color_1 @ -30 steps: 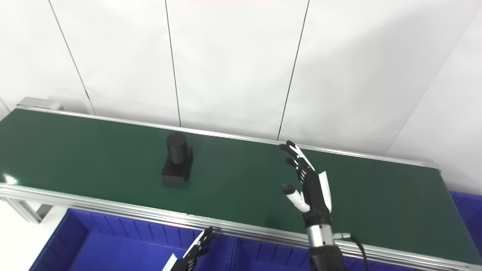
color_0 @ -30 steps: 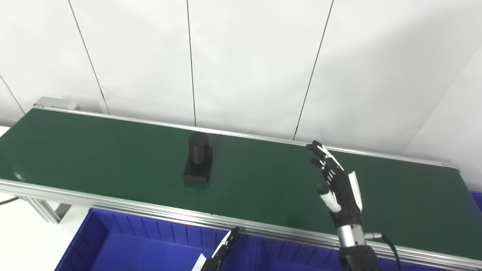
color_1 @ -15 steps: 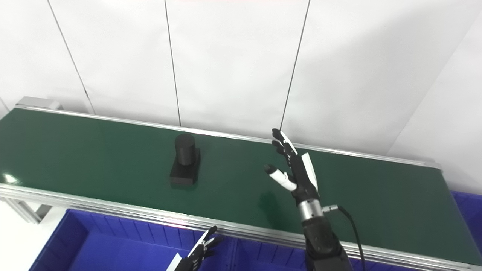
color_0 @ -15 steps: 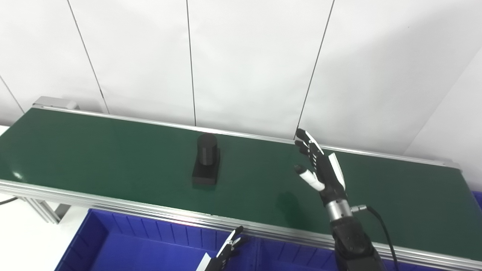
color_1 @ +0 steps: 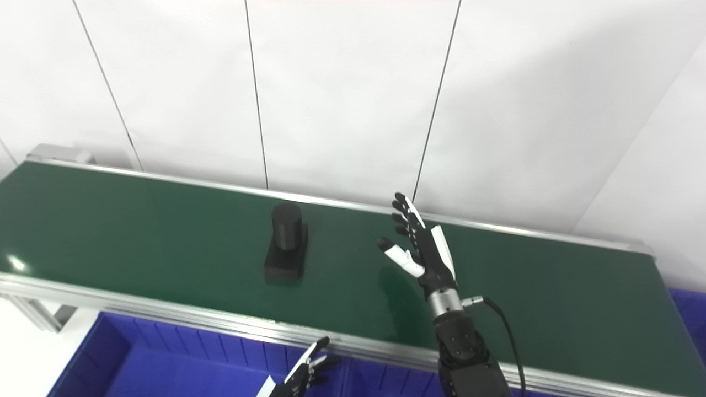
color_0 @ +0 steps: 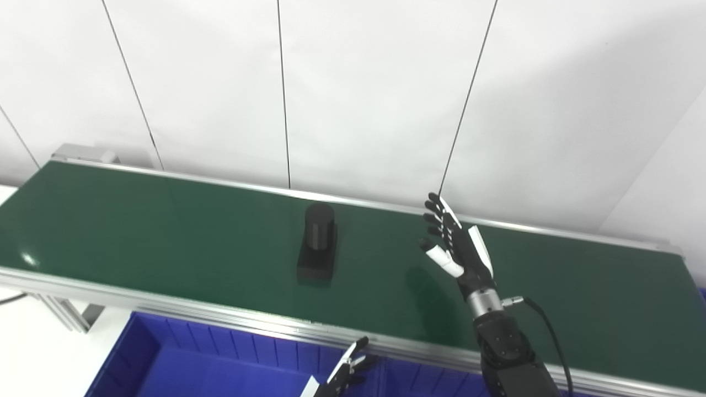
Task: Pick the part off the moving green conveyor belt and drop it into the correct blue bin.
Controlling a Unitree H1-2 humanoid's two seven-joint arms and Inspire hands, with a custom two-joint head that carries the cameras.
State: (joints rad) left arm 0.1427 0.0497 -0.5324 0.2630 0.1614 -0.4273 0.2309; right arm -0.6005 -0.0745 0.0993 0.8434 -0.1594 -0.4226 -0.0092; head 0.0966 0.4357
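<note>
Green conveyor belt [color_0: 165, 231], aluminium-railed, before white panelled wall [color_0: 358, 88]; black part [color_0: 318, 242] standing on it. Right hand [color_0: 455, 248] raised, fingers spread, empty. Left hand [color_1: 300, 377] over blue bin [color_0: 182, 366], apparently open, mostly cropped.

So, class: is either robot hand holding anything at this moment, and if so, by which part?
Nothing is held. The right hand is open above the green conveyor belt; the black cylinder-on-block part stands untouched, and the left hand is empty.

White panelled wall [color_0: 364, 94] fills upper frame, thin dark vertical seams [color_0: 284, 94] across it. White floor patch [color_0: 38, 353] at lower left. Grey metal frame legs [color_0: 66, 314] nearby.
</note>
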